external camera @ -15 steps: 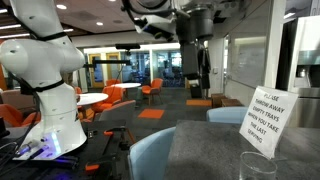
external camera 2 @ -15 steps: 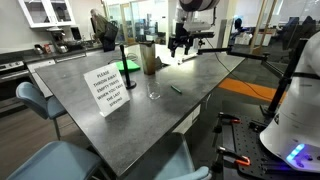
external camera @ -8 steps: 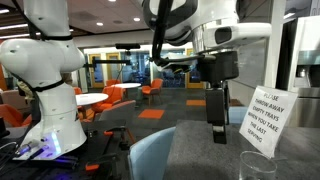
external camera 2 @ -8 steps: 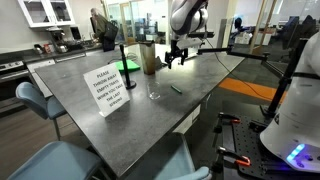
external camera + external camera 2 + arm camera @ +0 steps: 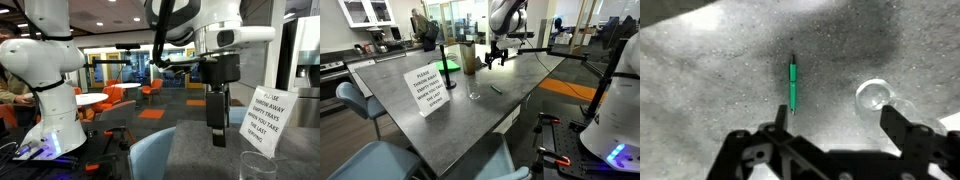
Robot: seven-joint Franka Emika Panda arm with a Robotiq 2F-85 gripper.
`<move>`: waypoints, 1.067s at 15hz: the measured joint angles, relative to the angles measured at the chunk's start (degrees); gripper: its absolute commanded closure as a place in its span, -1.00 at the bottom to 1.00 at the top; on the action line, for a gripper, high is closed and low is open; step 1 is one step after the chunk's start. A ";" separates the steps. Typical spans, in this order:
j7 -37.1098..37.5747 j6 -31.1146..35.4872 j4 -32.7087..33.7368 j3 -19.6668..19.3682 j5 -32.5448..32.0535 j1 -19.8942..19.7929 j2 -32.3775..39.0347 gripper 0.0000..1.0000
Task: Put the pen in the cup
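Seen in the wrist view: a thin green pen [image 5: 793, 82] flat on the speckled grey desk [image 5: 700, 70], its length running from 12 to 6 o'clock. At about 3 o'clock from the pen, clearly apart from it, a clear cup [image 5: 876, 96] standing upright and looked into from above. Pen outside the cup, not touching it. Along the lower edge, the tool [image 5: 835, 115], released: jaws spread wide, nothing held between them. One dark jaw just under the 6 o'clock end of the pen, the opposite jaw at about 4 o'clock from the cup.

In an exterior view, the tool [image 5: 496, 57] hanging over the desk [image 5: 450, 125], at about 12 o'clock from the pen [image 5: 495, 89] and apart from it. Pen lying on the desk near the cup [image 5: 474, 90], at its 3 o'clock. At 9 o'clock from the cup, a white sign card [image 5: 428, 88] with printed text, propped up. At about 12 o'clock from the cup, farther back, a dark container [image 5: 469, 58].

In an exterior view, the tool [image 5: 218, 135] pointing straight down over the desk [image 5: 195, 150]. Cup [image 5: 257, 165] at about 4 o'clock from the tool, at the lower edge of the frame. Sign card [image 5: 265, 120] at 3 o'clock from the tool. In the foreground at 9 o'clock, a white robot body [image 5: 50, 70].
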 measured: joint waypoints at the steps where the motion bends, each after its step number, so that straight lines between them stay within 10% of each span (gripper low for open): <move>1: 0.00 0.00 0.84 -0.18 0.73 -0.03 1.56 -1.00; 16: -4.01 -4.18 29.05 -0.42 2.41 -5.63 37.92 -1.00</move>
